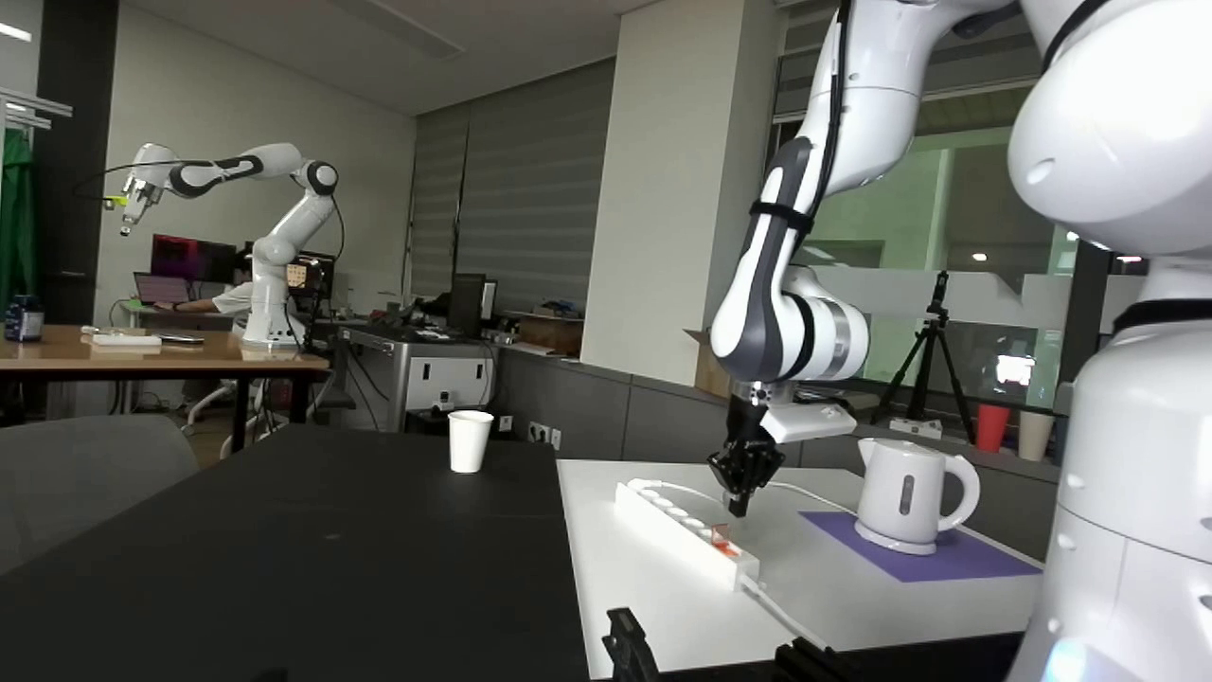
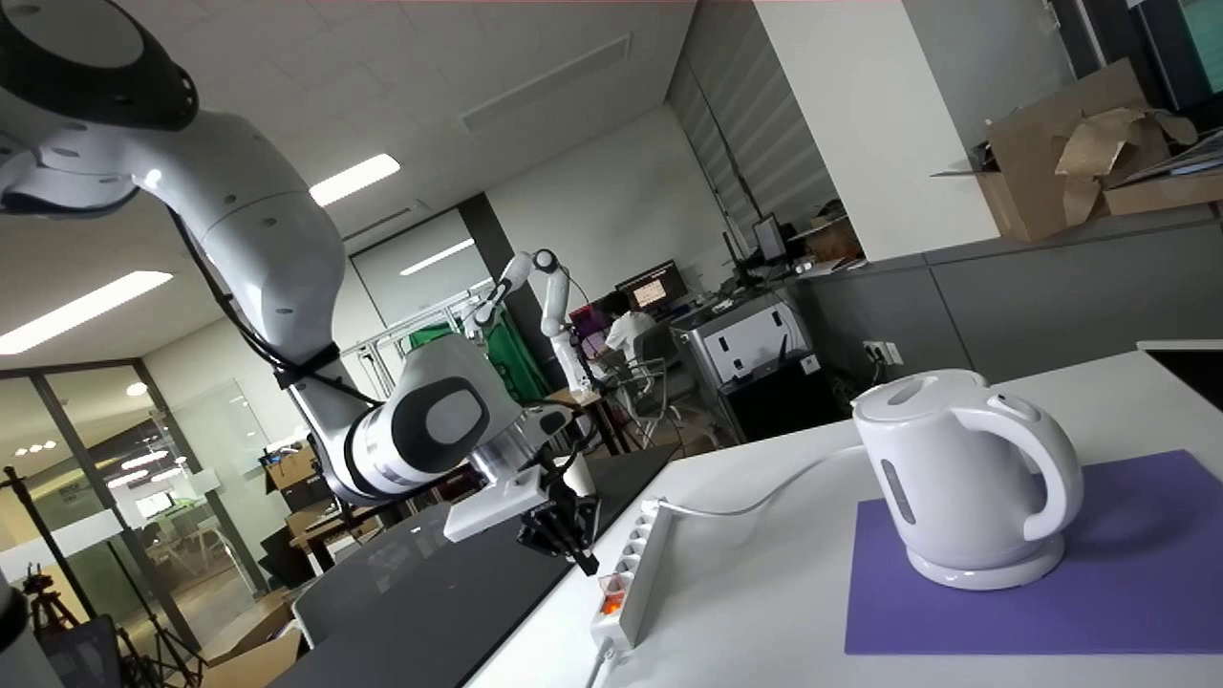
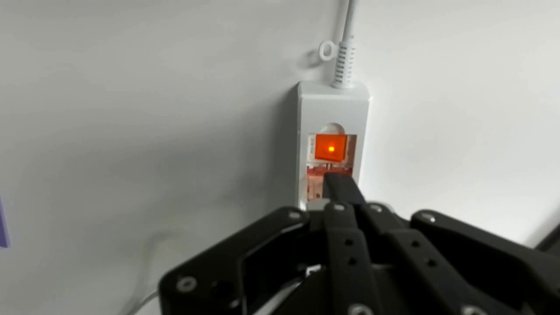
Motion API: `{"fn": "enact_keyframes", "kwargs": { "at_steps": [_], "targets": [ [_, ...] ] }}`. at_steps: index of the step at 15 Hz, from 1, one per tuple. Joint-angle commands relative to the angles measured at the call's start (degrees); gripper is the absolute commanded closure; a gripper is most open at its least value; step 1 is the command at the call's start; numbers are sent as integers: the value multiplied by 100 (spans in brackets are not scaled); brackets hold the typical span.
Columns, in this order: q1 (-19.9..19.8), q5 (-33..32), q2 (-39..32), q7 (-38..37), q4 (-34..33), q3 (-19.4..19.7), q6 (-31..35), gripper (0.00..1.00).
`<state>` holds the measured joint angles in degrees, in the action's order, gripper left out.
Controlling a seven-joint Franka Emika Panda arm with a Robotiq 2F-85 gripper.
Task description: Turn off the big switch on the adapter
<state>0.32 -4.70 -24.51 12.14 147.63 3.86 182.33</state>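
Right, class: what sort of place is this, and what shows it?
Most likely a robotics lab: an exterior view shows a second robot arm on a table, computer monitors behind it and a black tripod.

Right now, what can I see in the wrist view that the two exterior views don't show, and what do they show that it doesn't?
Only the wrist view shows a distinct glowing dot on the big switch.

Only the exterior views show the white kettle and, in the background, another robot arm.

All share the adapter, its orange switch, the pincer and the purple sheet, just a sliver in the wrist view.
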Motion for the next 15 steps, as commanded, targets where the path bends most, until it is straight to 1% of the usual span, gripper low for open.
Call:
{"fn": "enact_keyframes", "kwargs": {
  "at_steps": [1, 3, 4, 7, 10, 12, 15],
  "targets": [
    [-10, -110, -249, -128, -185, 3, -24, 100],
    [-235, -98, -405, -98, -239, -228, 58, 100],
    [-435, -105, -465, -58, -279, -436, -16, 100],
    [-807, -106, -681, -17, -408, -781, -114, 100],
    [-1051, -118, -845, 23, -526, -930, -141, 100],
    [-1107, -129, -911, 37, -594, -915, -130, 100],
    [-1260, -128, -1005, 65, -684, -999, -128, 100]
  ]
}}
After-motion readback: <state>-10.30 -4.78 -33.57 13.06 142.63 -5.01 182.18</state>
